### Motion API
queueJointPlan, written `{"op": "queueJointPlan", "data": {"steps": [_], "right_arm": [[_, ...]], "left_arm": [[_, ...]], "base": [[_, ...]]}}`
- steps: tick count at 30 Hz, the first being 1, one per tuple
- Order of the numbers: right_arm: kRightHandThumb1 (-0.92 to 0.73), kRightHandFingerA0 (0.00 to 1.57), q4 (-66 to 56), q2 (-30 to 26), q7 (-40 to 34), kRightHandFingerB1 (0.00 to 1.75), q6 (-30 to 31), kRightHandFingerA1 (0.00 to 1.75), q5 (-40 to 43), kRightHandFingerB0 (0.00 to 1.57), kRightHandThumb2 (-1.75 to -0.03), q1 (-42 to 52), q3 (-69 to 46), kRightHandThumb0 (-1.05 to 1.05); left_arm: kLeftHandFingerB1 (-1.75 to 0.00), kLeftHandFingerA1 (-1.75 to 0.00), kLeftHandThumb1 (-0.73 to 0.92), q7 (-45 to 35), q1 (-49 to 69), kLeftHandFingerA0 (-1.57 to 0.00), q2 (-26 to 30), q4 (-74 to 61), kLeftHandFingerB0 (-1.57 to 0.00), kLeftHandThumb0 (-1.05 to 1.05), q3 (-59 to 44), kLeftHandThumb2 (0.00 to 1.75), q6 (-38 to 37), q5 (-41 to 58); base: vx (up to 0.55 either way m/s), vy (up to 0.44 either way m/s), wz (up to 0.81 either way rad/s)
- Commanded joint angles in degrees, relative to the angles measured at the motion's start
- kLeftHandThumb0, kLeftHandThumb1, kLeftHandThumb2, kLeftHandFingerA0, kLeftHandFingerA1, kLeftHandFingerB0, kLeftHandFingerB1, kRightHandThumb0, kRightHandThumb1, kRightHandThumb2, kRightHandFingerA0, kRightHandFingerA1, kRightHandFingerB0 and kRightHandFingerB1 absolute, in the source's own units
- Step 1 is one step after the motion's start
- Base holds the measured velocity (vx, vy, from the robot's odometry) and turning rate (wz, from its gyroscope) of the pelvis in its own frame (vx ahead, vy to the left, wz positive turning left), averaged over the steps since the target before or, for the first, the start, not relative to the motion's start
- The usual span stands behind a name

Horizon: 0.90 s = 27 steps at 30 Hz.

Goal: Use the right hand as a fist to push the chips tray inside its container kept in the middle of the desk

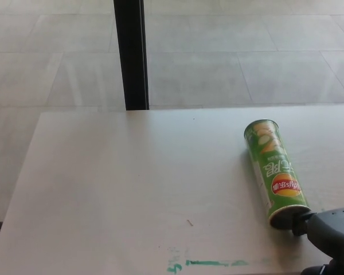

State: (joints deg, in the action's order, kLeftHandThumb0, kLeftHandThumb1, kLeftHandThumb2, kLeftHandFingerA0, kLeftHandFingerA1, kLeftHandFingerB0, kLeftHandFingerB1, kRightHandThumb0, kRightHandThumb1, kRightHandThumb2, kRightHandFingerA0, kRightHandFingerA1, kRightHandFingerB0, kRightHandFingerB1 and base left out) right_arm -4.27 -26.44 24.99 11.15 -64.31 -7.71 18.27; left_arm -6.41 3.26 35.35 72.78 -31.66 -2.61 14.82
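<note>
Head view: green chips can [273, 173] lying on its side at the right of the pale desk [120, 189], right hand [331, 234] pressed to its near end.

Can angled with sealed end away and open end toward the lower right corner; chips tray not distinguishable at the mouth. Black right hand entering from the bottom right corner, its leading tip touching the can's near rim; fingers out of clear sight, so spread or balled into a fist cannot be told. Left hand nowhere in the picture. Green paint smear [209, 264] along the desk's near edge, well left of the can. Beyond the desk, grey tiled floor [246, 63] and a black vertical post [131, 54].
</note>
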Motion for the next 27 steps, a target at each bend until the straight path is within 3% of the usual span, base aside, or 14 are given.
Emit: {"op": "queueJointPlan", "data": {"steps": [1,2,5,6,7,10,15,16,18,19,20,21,23,27], "right_arm": [[-0.72,1.12,-4.08,-2.04,0.61,0.76,0.70,1.24,0.65,0.23,-0.62,2.16,-1.08,-0.84],[-0.72,1.18,-6.22,-2.51,2.22,0.73,0.81,1.26,1.45,0.26,-0.60,3.42,-1.67,-0.82],[-0.71,1.14,-8.83,-3.54,4.03,0.71,0.20,1.21,3.33,0.27,-0.62,5.07,-2.53,-0.84],[-0.50,1.17,-11.01,-4.21,5.21,0.73,-0.23,1.19,4.96,0.30,-0.90,6.53,-3.36,-0.87],[-0.69,1.21,-13.14,-5.21,6.10,0.78,-1.07,1.17,6.60,0.31,-0.61,8.07,-4.14,-0.85],[-0.69,1.17,-21.76,-7.25,8.88,0.75,-2.18,1.10,11.74,0.38,-0.61,13.31,-7.80,-0.84],[-0.72,1.16,-28.67,-8.79,11.86,0.76,-2.86,1.12,16.44,0.38,-0.62,16.27,-11.44,-0.87],[-0.71,1.08,-32.46,-9.61,15.91,0.69,-1.34,1.08,20.70,0.37,-0.61,17.02,-14.12,-0.82],[-0.71,1.09,-33.74,-9.99,17.40,0.66,-1.16,1.08,24.52,0.38,-0.62,17.41,-16.23,-0.80],[-0.54,1.01,-35.48,-10.58,18.94,0.66,-0.69,0.96,28.45,0.39,-1.00,17.37,-19.34,-0.80],[-0.71,1.05,-36.43,-10.27,18.57,0.63,-0.80,0.94,30.57,0.40,-0.61,17.65,-21.57,-0.80],[-0.71,1.04,-36.81,-9.94,17.74,0.64,-1.32,0.92,31.84,0.42,-0.61,17.93,-23.31,-0.81],[-0.76,1.00,-36.67,-8.99,16.67,0.68,-1.80,1.07,36.08,0.36,-0.63,17.62,-28.47,-0.81],[-0.74,1.05,-33.41,-4.77,11.82,0.64,-0.39,1.05,40.25,0.38,-0.62,16.45,-38.15,-0.75]], "left_arm": [[-0.51,-0.67,0.88,-0.43,0.59,-0.51,-0.01,-0.43,-0.42,-0.72,-0.13,0.66,-1.17,0.48],[-0.51,-0.65,0.88,-0.05,0.38,-0.51,-0.01,-0.28,-0.42,-0.70,-0.09,0.66,-1.00,0.40],[-0.50,-0.64,0.88,0.37,0.38,-0.51,-0.07,-0.39,-0.43,-0.70,-0.02,0.66,-1.03,0.29],[-0.51,-0.64,0.88,0.49,0.23,-0.50,-0.05,-0.01,-0.44,-0.69,0.03,0.67,-1.06,0.17],[-0.51,-0.64,0.88,0.43,0.21,-0.50,-0.05,0.17,-0.43,-0.70,-0.05,0.66,-0.95,0.24],[-0.52,-0.67,0.88,-0.10,0.48,-0.51,-0.09,-0.14,-0.42,-0.72,-0.12,0.66,-1.33,0.35],[-0.53,-0.68,0.88,-0.09,0.17,-0.53,0.11,-0.23,-0.44,-0.71,-0.49,0.66,-0.85,0.73],[-0.51,-0.65,0.88,-0.03,0.07,-0.51,0.17,-0.02,-0.43,-0.69,-0.52,0.66,-0.62,0.73],[-0.50,-0.63,0.88,-0.23,0.14,-0.51,0.07,0.32,-0.43,-0.68,-0.80,0.66,-0.88,0.89],[-0.51,-0.64,0.88,-0.16,0.10,-0.51,0.10,0.65,-0.44,-0.70,-0.77,0.66,-1.04,0.75],[-0.50,-0.64,0.87,-0.01,-0.01,-0.52,0.13,0.78,-0.44,-0.70,-0.85,0.66,-0.84,0.79],[-0.51,-0.65,0.88,-0.07,0.22,-0.51,0.10,0.50,-0.43,-0.71,-0.67,0.66,-0.93,0.64],[-0.51,-0.65,0.89,0.00,0.51,-0.50,-0.01,0.17,-0.44,-0.71,-0.43,0.66,-1.48,0.36],[-0.52,-0.67,0.88,0.30,0.62,-0.52,0.17,-0.19,-0.44,-0.71,-0.45,0.66,-1.16,0.37]], "base": [[0.00,0.000,0.00],[0.00,0.000,0.00],[0.00,0.000,0.00],[0.00,0.000,0.00],[0.00,0.000,0.00],[0.00,0.000,0.00],[0.00,0.000,0.00],[0.00,0.000,0.00],[0.00,0.000,0.00],[0.00,0.000,0.00],[0.00,0.000,0.00],[0.00,0.000,0.00],[0.00,0.000,0.00],[0.00,0.000,0.00]]}}
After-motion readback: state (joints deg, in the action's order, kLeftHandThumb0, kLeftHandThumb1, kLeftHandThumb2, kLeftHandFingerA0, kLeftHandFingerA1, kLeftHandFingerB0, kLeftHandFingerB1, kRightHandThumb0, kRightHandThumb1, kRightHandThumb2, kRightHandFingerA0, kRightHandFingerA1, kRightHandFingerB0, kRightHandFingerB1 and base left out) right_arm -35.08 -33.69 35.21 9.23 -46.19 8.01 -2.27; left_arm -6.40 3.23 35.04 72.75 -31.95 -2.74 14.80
